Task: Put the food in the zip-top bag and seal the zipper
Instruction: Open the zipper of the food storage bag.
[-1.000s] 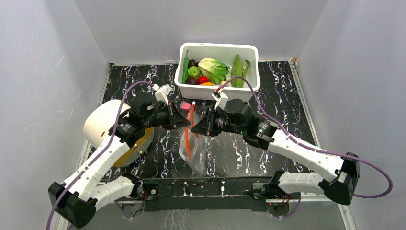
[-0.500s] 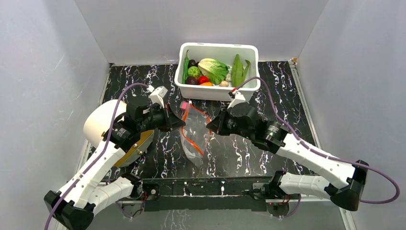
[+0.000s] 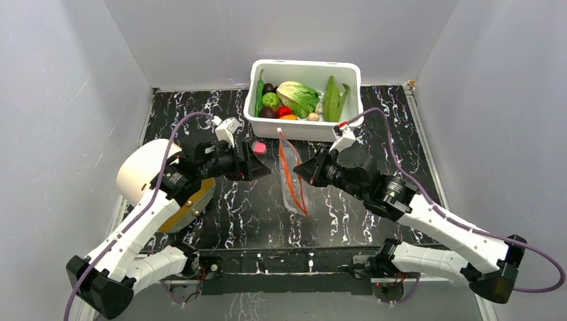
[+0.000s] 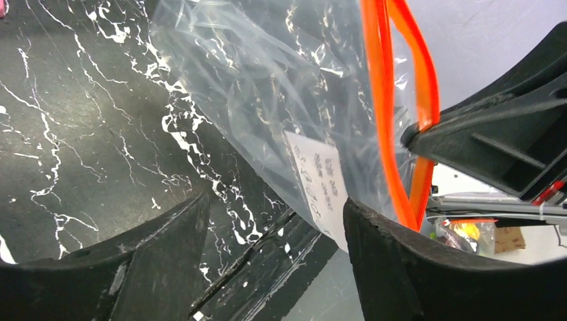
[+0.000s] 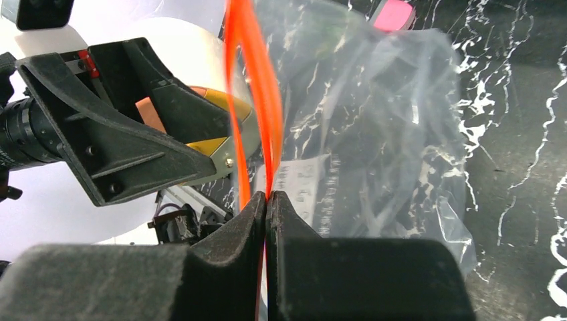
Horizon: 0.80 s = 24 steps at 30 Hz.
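Note:
The clear zip-top bag [image 3: 294, 190] hangs over the table's middle, and my right gripper [image 3: 299, 170] is shut on its orange-red zipper [image 3: 287, 164]. In the right wrist view the jaws [image 5: 267, 198] pinch the zipper [image 5: 251, 100] with no gap, the bag [image 5: 374, 134] drooping beyond. My left gripper [image 3: 263, 167] stands open just left of the bag with nothing in it. Its wrist view shows the bag [image 4: 267, 100] and zipper [image 4: 384, 100] beyond its spread fingers [image 4: 414, 267]. The food lies in the tub: cabbage [image 3: 299, 97], green ball [image 3: 271, 100], tomato [image 3: 284, 111], pods [image 3: 332, 97].
The white tub [image 3: 304, 63] stands at the back centre against the wall. A small pink piece [image 3: 258, 147] lies on the black marbled table [image 3: 200, 120] next to the left gripper. Grey walls close in both sides.
My left gripper has let go of the bag's mouth and opened. The bag's mouth has fallen shut and the bag has swung right, hanging from the right gripper alone, which moved right.

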Each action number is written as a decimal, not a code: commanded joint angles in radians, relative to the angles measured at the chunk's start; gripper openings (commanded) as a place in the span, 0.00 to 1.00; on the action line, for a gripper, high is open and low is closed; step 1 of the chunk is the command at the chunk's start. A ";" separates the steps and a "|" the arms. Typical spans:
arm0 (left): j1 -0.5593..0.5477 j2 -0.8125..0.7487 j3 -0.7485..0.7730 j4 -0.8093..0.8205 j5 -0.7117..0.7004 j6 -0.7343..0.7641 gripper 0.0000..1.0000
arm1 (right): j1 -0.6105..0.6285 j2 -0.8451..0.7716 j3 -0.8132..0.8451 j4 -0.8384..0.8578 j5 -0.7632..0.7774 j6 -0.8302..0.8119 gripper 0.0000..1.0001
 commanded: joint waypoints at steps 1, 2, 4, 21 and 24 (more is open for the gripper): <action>0.002 0.055 0.057 0.007 0.001 0.046 0.74 | 0.001 0.052 -0.003 0.145 -0.027 0.048 0.00; 0.002 0.075 0.084 -0.014 -0.018 0.064 0.75 | 0.001 0.067 0.000 0.152 -0.018 0.051 0.00; 0.000 0.100 0.129 -0.037 -0.045 0.092 0.78 | 0.001 0.089 0.004 0.157 0.016 0.055 0.00; -0.013 0.206 0.139 0.064 -0.022 0.065 0.84 | 0.008 0.222 0.066 0.180 0.081 0.054 0.00; -0.013 0.249 0.165 0.035 -0.076 0.073 0.80 | 0.014 0.229 0.066 0.186 0.082 0.057 0.00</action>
